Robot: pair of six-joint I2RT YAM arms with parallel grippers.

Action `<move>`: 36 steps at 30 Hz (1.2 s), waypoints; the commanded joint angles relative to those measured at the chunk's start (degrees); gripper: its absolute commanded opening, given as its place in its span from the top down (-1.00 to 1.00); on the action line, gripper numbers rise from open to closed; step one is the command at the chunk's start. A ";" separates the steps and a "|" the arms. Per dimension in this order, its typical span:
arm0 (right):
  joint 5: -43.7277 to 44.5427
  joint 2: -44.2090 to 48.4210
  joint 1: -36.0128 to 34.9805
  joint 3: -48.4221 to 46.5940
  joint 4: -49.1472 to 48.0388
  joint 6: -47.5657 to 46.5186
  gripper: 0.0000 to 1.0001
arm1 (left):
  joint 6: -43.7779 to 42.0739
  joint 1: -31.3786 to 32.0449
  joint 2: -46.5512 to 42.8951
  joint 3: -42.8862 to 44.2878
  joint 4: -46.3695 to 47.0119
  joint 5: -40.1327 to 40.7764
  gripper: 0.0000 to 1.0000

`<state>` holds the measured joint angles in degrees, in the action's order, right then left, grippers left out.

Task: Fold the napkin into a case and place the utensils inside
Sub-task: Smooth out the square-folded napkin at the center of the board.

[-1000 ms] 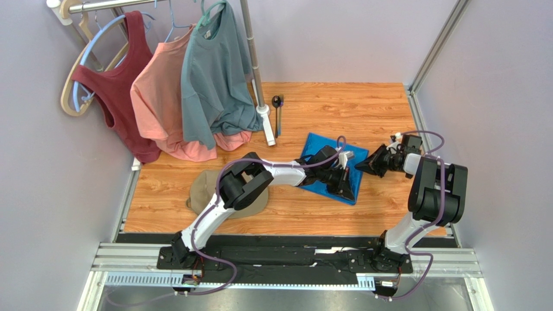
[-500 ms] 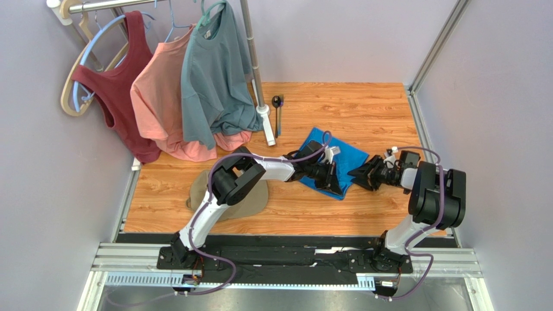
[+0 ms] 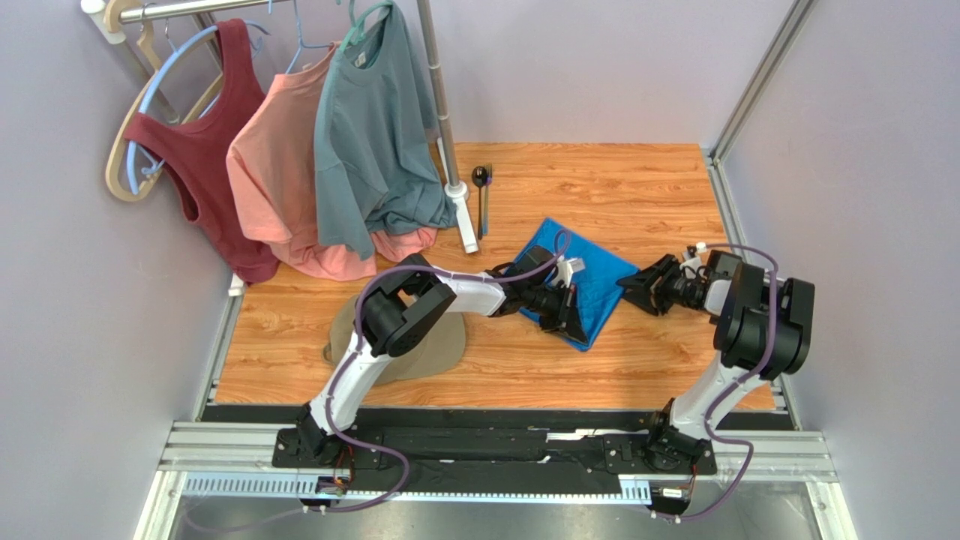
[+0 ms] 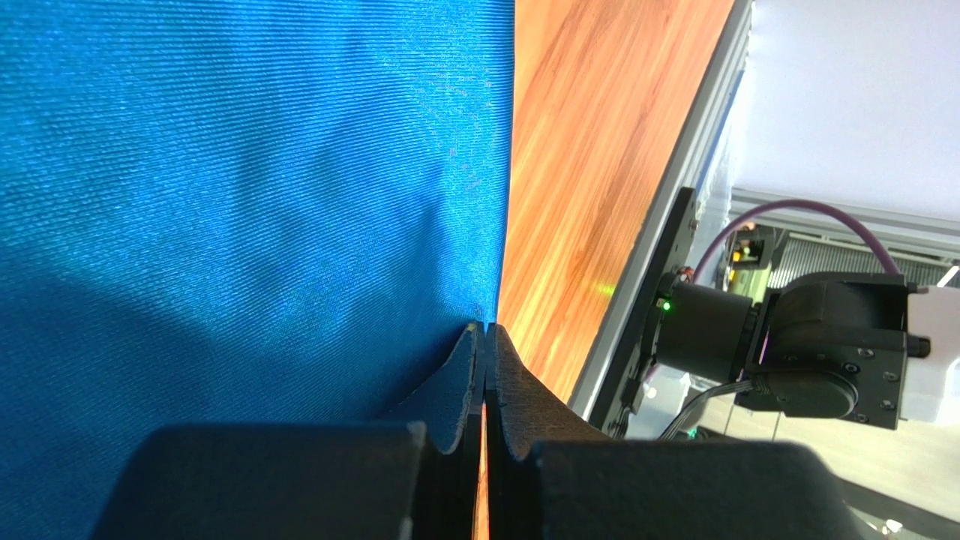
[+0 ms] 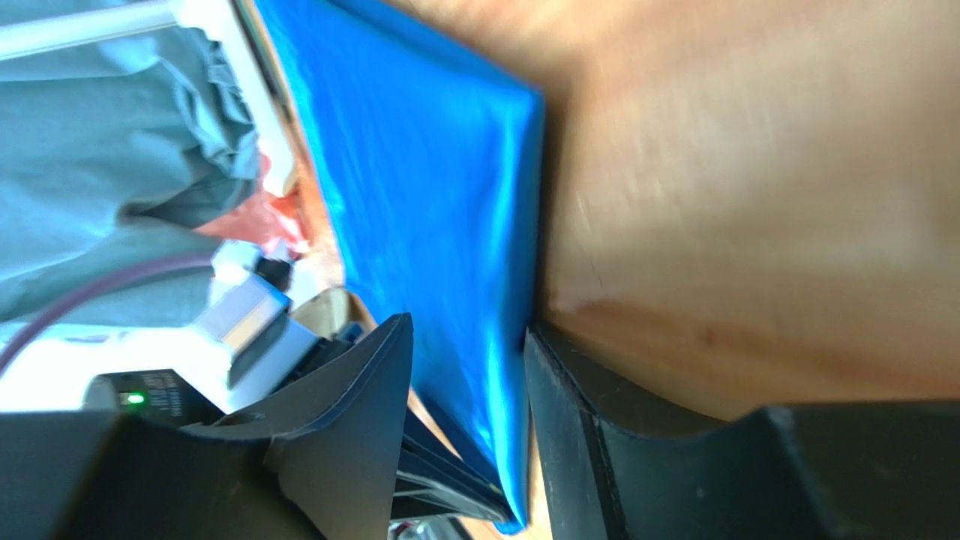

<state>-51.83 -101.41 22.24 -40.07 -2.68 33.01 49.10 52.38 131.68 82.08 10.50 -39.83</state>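
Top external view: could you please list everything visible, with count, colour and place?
napkin: one, bright blue, folded, right of table centre
utensils: two, dark, far side beside rack post
cap: one, tan, near left, under left arm
garments: three, maroon, salmon, grey-teal, hanging far left
rack: one, metal, far left
table: one, wood-grain
left end effector: black, shut on napkin's near edge
right end effector: black, open at napkin's right edge

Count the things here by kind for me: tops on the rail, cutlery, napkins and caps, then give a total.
Tops on the rail: 3 (maroon tank top, pink T-shirt, grey-teal T-shirt)
Cutlery: 2 (spoon, fork)
Napkin: 1
Cap: 1
Total: 7
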 commanded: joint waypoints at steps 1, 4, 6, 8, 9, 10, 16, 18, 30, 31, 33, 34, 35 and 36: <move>-0.02 -5.63 0.00 -3.86 -4.62 1.96 0.03 | -3.14 0.35 -0.11 -2.19 -4.70 1.52 1.00; 0.85 -8.28 0.17 -7.29 -4.97 2.66 0.03 | -3.66 0.70 -0.19 -2.10 -5.40 1.69 1.00; 0.94 -7.76 0.09 -8.35 -4.53 3.81 0.05 | -4.01 0.71 -0.37 -1.84 -6.37 1.60 1.00; 3.31 -4.87 -0.18 -7.39 -2.87 1.72 0.06 | -4.28 0.71 -0.63 -1.05 -7.07 1.86 1.00; 5.41 -1.11 -0.18 -7.39 4.19 -0.30 0.05 | -4.63 0.71 -0.63 -0.53 -8.29 1.87 1.00; 11.00 1.27 -0.18 -7.47 7.74 -2.06 0.04 | -4.63 0.71 -0.81 0.00 -8.83 2.30 1.00; 8.79 14.90 -0.79 -0.47 12.88 -3.05 -0.01 | -4.28 0.71 -1.07 0.53 -8.66 2.13 1.00; 7.54 16.93 -2.63 1.57 12.96 -2.78 -0.02 | -4.28 0.71 -1.07 0.53 -8.57 2.30 1.00; 2.17 12.81 -10.02 11.51 -1.02 1.79 -0.05 | -3.84 0.71 -1.60 -0.96 -7.43 2.92 1.00; 2.70 13.07 -10.11 11.51 -0.58 0.66 -0.05 | -3.84 0.71 -1.60 -1.13 -7.51 2.92 1.00; 4.45 14.65 -10.02 11.69 1.88 -0.23 -0.04 | -4.10 0.71 -1.77 -1.22 -7.69 3.10 1.00; 5.42 15.44 -9.94 11.42 3.80 -0.93 -0.04 | -4.36 0.71 -1.77 -1.14 -7.95 3.10 1.00; 6.91 16.41 -9.85 10.81 8.26 -2.41 -0.03 | -4.54 0.71 -1.77 -1.14 -8.13 3.18 1.00; 10.92 19.46 -9.85 10.46 10.74 -3.39 -0.03 | -4.54 0.71 -1.86 -1.05 -8.22 3.27 1.00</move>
<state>-47.59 -87.90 12.25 -28.82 1.98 33.63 47.55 52.77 130.91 82.46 6.96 -39.75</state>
